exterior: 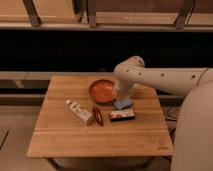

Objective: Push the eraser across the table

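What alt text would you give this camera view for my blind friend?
A robot arm reaches from the right over a small wooden table, its gripper down by a light blue pad beside an orange bowl. The dark eraser lies in front of the pad, apart from the gripper.

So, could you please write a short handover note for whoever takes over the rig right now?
Gripper: low over the far part of the table, between the orange bowl and the light blue pad, not at the eraser.
Eraser: flat on the table, just in front of the blue pad, with the slim red object beside it.
Done: nothing visible; the eraser looks untouched.
Left: bring the gripper to the eraser and push it across the table.
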Robot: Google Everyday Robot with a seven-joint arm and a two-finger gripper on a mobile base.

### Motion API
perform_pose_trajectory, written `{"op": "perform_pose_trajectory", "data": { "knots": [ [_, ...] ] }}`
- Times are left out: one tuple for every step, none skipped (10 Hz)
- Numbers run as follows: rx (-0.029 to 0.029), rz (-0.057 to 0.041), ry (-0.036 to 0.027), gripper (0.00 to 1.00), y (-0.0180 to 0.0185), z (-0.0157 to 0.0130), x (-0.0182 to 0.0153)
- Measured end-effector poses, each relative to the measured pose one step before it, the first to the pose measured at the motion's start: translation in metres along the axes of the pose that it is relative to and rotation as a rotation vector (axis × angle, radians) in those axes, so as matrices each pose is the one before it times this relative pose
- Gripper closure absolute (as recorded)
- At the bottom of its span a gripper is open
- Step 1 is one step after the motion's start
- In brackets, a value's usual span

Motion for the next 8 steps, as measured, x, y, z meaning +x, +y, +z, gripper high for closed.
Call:
{"op": "perform_pose_trajectory", "data": {
  "knots": [
    [0.01433,-0.02017,0.04505,1.0,-0.00076,0.01408,0.00655],
    [0.01396,-0.01431,0.03149,1.0,-0.00042,0.00922,0.00572],
    [0.00093,-0.00411,0.00645,1.0,0.00073,0.00219,0.00078],
    [0.00361,0.00233,0.0024,1.0,-0.00225,-0.00016,0.00056],
    [0.00095,0.00201,0.00072,1.0,-0.00147,0.00001,0.00025],
    [0.00212,-0.00215,-0.00241,1.0,-0.00014,-0.00094,-0.00034],
    [0.00884,-0.01124,-0.00685,1.0,-0.00136,-0.00079,0.00027],
    [-0.00029,-0.00437,-0.01356,1.0,-0.00367,0.00049,-0.00124]
  ]
}}
